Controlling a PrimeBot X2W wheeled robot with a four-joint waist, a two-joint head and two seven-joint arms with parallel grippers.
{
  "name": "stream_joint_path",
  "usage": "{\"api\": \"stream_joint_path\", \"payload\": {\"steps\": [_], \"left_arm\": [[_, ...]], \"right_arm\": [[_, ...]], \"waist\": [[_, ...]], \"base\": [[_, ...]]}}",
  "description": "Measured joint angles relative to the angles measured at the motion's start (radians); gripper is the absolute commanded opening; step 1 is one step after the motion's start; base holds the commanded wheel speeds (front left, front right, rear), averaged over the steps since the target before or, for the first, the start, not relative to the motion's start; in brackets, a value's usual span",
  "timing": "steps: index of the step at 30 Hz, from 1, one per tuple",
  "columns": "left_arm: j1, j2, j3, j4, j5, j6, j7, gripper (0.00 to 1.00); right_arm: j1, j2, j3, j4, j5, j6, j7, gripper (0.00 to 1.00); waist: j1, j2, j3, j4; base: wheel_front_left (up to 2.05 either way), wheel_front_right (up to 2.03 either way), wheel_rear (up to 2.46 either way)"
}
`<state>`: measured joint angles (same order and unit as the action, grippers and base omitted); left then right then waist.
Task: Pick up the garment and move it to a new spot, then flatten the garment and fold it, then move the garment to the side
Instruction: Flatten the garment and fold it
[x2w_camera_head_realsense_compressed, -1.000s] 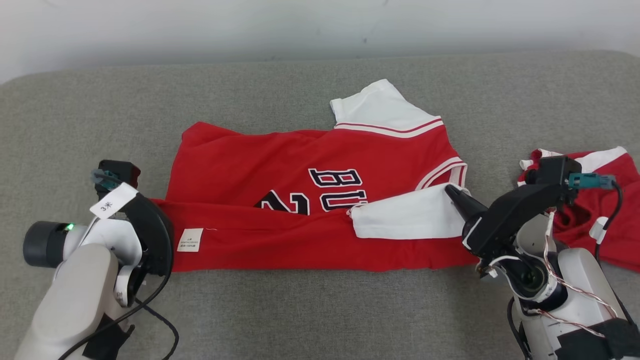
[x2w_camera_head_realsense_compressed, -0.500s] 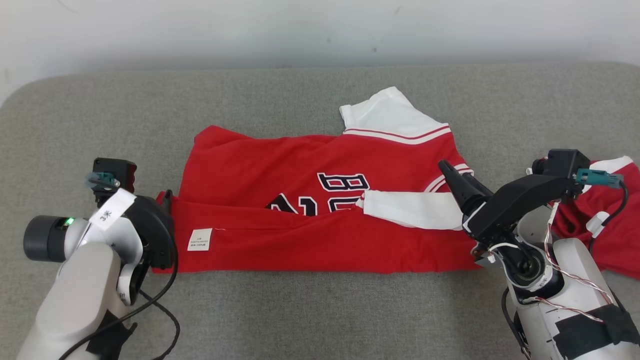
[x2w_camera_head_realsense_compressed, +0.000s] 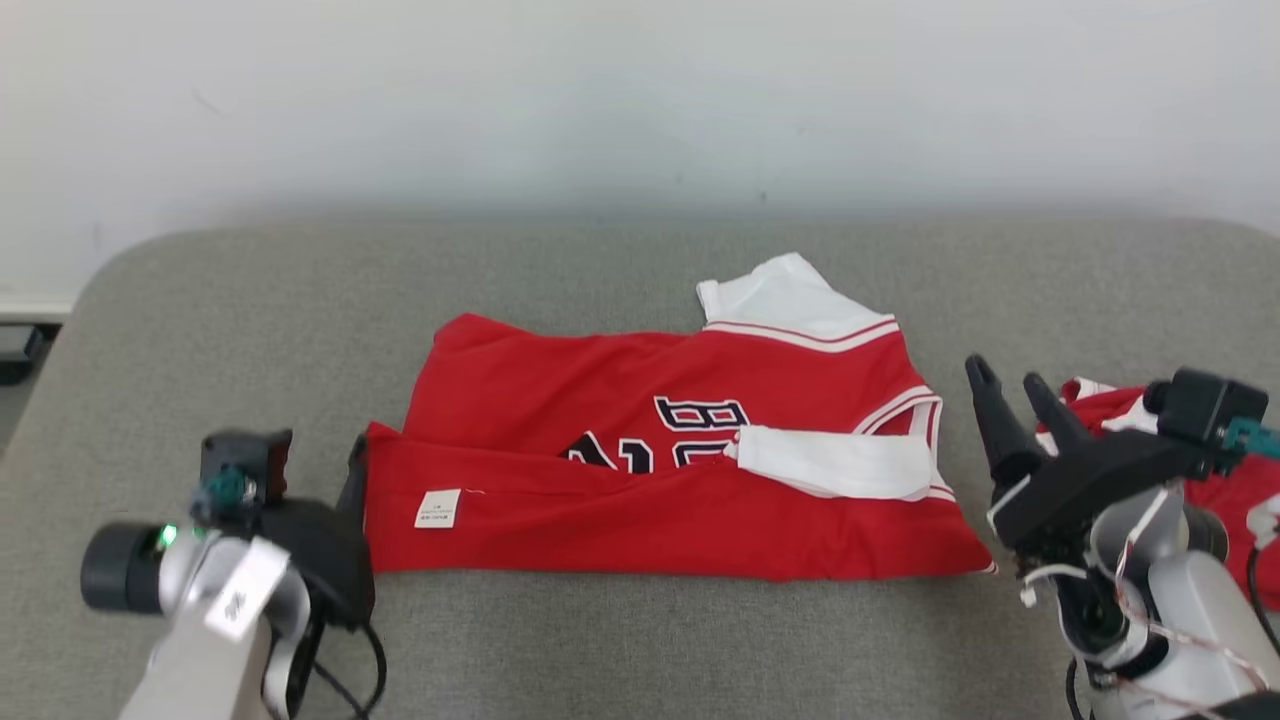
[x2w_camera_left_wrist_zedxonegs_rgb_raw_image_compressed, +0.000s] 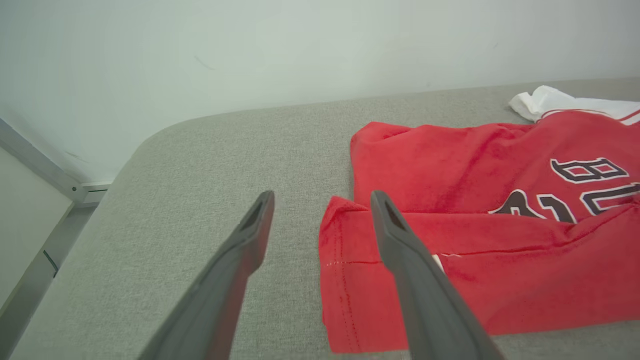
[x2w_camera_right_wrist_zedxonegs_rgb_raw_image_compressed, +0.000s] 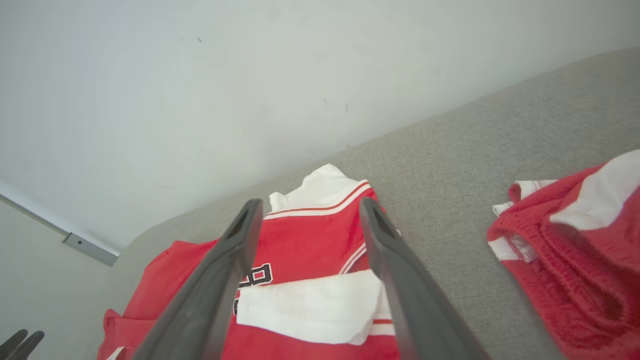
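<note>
The garment (x2w_camera_head_realsense_compressed: 640, 470), a red jersey with white sleeves and dark lettering, lies part-folded in the middle of the grey padded worktop (x2w_camera_head_realsense_compressed: 640, 650). Its near long side is doubled over toward the far edge.

The left claw (x2w_camera_left_wrist_zedxonegs_rgb_raw_image_compressed: 322, 200) hovers with its fingers spread wide and empty at the jersey's left end, where the folded flap stops. One finger crosses that corner in the left wrist view; whether it touches the cloth I cannot tell. The right claw (x2w_camera_head_realsense_compressed: 1006, 376) also stands apart, gripping nothing, raised just off the jersey's right end.

Inward from it, one white sleeve (x2w_camera_head_realsense_compressed: 835, 465) lies folded across the red body, and the other sleeve (x2w_camera_head_realsense_compressed: 780, 295) sticks out toward the far edge. A small white label (x2w_camera_head_realsense_compressed: 437, 508) shows on the flap near the left end. Toward the worktop's right edge, a second red and white piece of clothing (x2w_camera_head_realsense_compressed: 1230, 480) lies crumpled, apart from the jersey.

The cloth looks thin, light and limp, so it will probably sag and lose its fold if lifted at one point. The rough grey cover should drag on it rather than let it slide. The safest hold seems to be a pinch through both layers at the two ends of the folded edge, where the stitched hems give more bite. The loose sleeve is best avoided.
</note>
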<state>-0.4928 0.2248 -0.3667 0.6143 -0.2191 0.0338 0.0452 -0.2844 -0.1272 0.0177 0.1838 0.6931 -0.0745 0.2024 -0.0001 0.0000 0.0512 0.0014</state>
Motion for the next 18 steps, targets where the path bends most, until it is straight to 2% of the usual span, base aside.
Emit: {"api": "stream_joint_path", "payload": {"steps": [8,13,18], "left_arm": [[0.174,0.019,-0.009,-0.012,-0.011,-0.009,-0.028,1.0],[0.179,0.021,-0.023,-0.013,-0.011,-0.018,-0.028,1.0],[0.159,0.026,-0.035,-0.005,-0.008,-0.034,-0.018,1.0]], "right_arm": [[0.17,0.001,0.025,-0.05,-0.04,-0.002,-0.026,1.0],[0.213,0.002,0.037,-0.059,-0.046,-0.005,-0.027,1.0],[0.214,-0.022,0.075,-0.052,-0.109,-0.005,-0.027,1.0]], "waist": [[-0.0002,-0.0003,-0.067,0.008],[-0.0001,-0.0002,-0.047,0.002],[0.0,-0.0001,0.003,-0.009]], "base": [[0.0,0.0,0.0],[0.0,0.0,0.0],[0.0,0.0,0.0]]}}
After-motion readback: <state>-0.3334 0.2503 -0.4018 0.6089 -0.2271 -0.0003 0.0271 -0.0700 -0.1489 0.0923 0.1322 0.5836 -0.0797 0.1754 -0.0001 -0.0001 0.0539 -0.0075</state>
